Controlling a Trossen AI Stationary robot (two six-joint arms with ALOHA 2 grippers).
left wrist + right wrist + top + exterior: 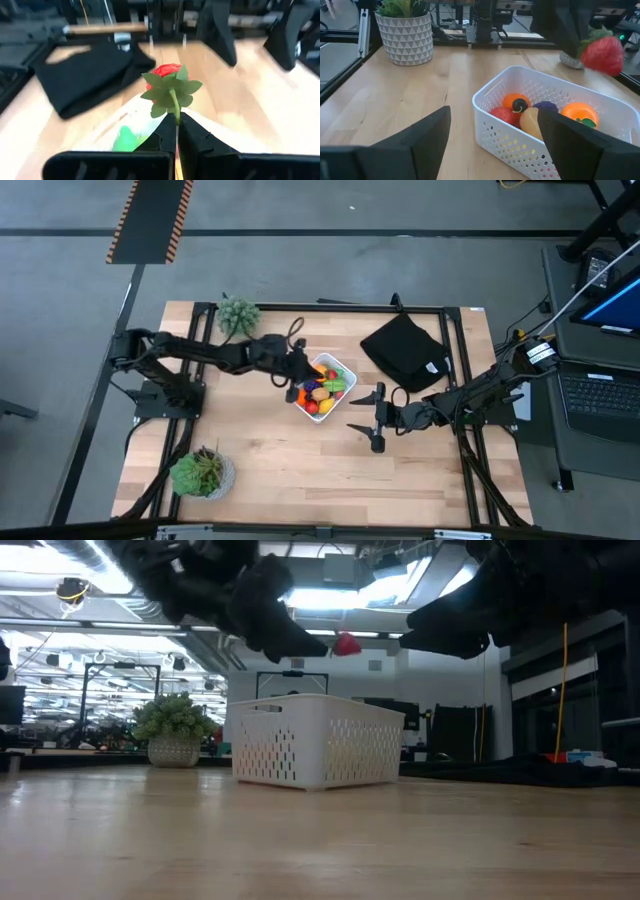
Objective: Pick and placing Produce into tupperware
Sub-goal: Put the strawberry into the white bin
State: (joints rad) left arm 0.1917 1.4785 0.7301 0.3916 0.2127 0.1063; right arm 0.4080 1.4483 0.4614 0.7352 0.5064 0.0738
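The tupperware (322, 388) is a small white mesh container at the table's middle. It holds several pieces of produce (545, 112), orange, red, yellow and purple. A red strawberry (165, 70) with green leaves (170, 91) hangs above the container's far part; the right wrist view also shows this strawberry (602, 54). My left gripper (300, 372) is shut on it. My right gripper (378, 420) stands open to the right of the container and a little nearer. Its fingers (580, 145) point at the container with nothing between them. My left gripper pinches the strawberry's thin green stem (176, 114), just below the leaves, between its two fingertips. The fingers come from the table's left, slanting slightly down. The strawberry (346, 644) sticks out beyond the fingertips, lifted clear above the container (315, 740).
A black cloth (405, 350) lies at the far right of the table. One potted plant (238, 315) stands at the far left, another (203, 472) at the near left. Bare wood lies along the table's near side.
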